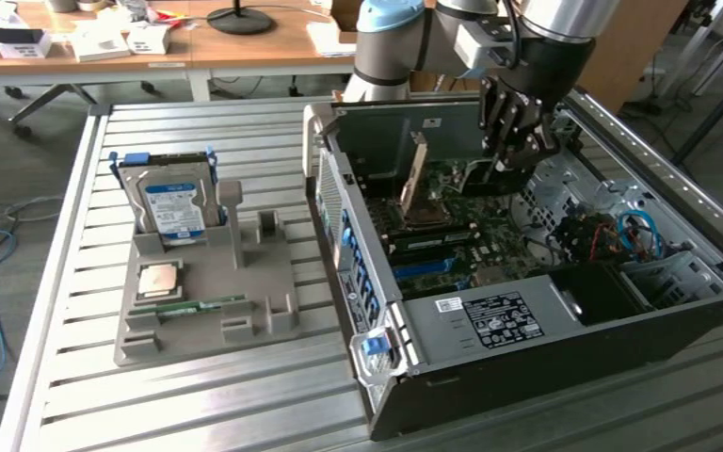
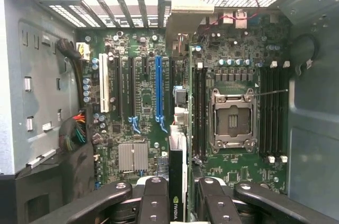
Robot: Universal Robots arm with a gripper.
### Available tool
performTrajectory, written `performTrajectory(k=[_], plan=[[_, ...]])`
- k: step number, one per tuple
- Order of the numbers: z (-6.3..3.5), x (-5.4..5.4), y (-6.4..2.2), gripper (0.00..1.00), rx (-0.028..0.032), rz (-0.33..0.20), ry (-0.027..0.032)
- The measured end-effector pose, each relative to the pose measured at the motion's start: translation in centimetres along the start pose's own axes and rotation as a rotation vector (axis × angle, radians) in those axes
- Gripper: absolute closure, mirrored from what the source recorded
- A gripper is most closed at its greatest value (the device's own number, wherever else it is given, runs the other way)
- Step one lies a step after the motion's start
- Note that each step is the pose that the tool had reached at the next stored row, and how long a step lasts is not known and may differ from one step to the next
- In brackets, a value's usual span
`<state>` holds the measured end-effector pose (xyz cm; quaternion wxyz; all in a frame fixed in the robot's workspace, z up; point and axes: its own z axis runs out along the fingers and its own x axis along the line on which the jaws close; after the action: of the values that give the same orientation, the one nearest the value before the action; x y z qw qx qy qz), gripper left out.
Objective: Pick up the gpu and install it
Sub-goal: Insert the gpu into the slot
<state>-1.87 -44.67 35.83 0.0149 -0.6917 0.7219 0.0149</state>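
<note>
The gpu (image 2: 177, 168) stands on edge between my fingers (image 2: 153, 197), a thin dark card with a green logo near the grip. Its grey end bracket (image 2: 183, 4) is still short of the slotted rear wall of the open computer case (image 1: 525, 320). My gripper (image 2: 181, 184) is shut on the card's near end. It hangs over the green motherboard (image 2: 137, 102), between the long blue slot (image 2: 158, 91) and the processor socket (image 2: 233, 118). In the exterior view my gripper (image 1: 512, 155) is low inside the case, and the gpu (image 1: 418, 174) shows as a dark shape at my fingers. I cannot tell whether the card sits in a slot.
On the slatted metal table (image 1: 72, 282), at the exterior view's left, a grey holder (image 1: 211, 292) carries a hard drive (image 1: 173, 202), a processor chip (image 1: 161, 280) and a memory stick (image 1: 192, 306). Cables (image 1: 632, 235) lie inside the case. A wooden desk (image 1: 249, 47) stands behind.
</note>
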Motion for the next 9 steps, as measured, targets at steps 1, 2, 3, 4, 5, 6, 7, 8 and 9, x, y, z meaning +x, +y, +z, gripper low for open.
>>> performTrajectory(k=[1,2,3,4,5,6,7,8,9], plan=[[0.0,0.12,0.0,0.74,0.0,0.0,0.0],[0.0,0.2,-0.01,0.74,0.0,0.0,0.0001],[0.03,0.24,0.0,0.74,0.0001,0.0,0.0],[0.09,0.25,0.0,0.74,0.0001,0.0,-0.0002],[0.18,0.27,0.01,0.74,0.0001,0.0,0.0],[0.27,0.28,0.0,0.74,0.0,0.0,0.0],[0.39,0.29,0.01,0.74,0.0,0.0,0.0],[0.53,0.3,0.0,0.74,0.0,0.0,0.0],[0.71,0.3,0.0,0.74,0.0001,0.0,-0.0001]])
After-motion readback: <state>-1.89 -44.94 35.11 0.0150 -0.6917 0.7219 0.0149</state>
